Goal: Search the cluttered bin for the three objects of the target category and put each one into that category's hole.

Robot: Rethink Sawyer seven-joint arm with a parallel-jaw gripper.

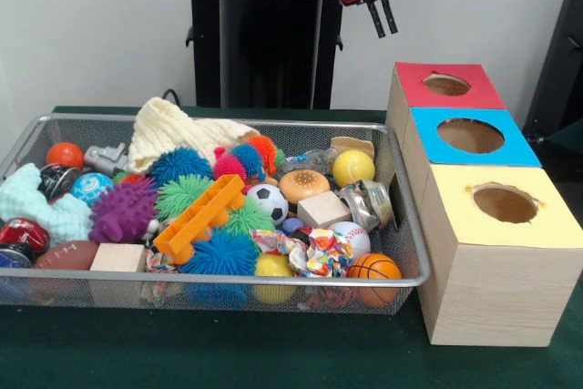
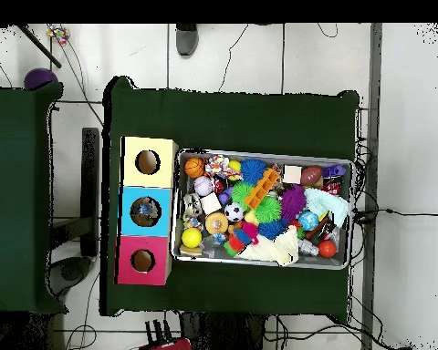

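Note:
The bin, a silver wire-mesh basket, is heaped with toys; it also shows in the overhead view. One wrinkly see-through plastic bottle lies at the far side behind a burger toy, partly buried. A shiny crumpled thing lies near the bin's right wall; I cannot tell whether it is a bottle or a can. No other bottle shows. My gripper hangs high above the table behind the red box, fingers pointing down, slightly apart and empty. In the overhead view its red body and black fingers show.
Three wooden boxes with round holes stand in a row right of the bin: red, blue, yellow. The bin holds spiky balls, a soccer ball, a basketball, wooden blocks, an orange comb-like toy and a cream knit cloth.

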